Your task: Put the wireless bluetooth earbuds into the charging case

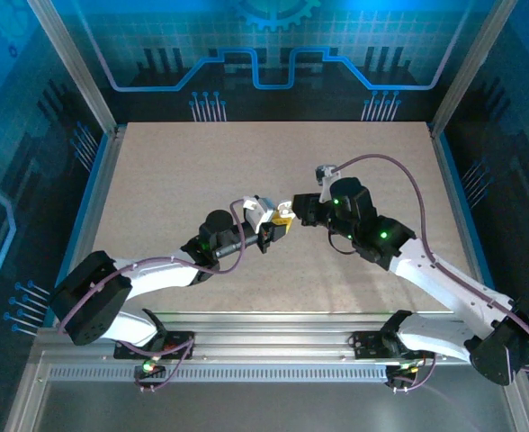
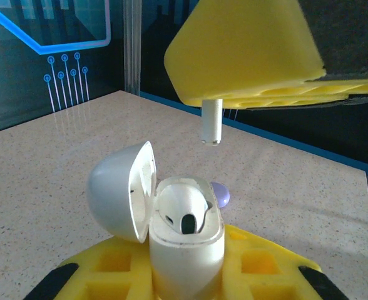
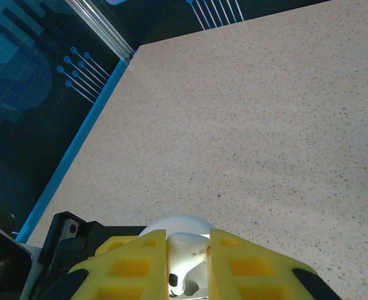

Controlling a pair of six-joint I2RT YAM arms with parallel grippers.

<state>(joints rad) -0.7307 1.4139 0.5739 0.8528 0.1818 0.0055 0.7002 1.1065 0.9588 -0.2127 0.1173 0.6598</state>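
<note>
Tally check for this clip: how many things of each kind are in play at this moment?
Open white charging case: 1
White earbuds: 2, one held by the right end effector, one seemingly seated in the case
Lavender item behind the case, partly hidden: 1
Total: 4

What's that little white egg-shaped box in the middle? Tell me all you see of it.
The charging case is glossy white plastic, pebble-shaped, standing upright with its domed lid swung open to one side. One white earbud seems seated inside. The left arm's yellow fingers clamp its lower body.
</note>
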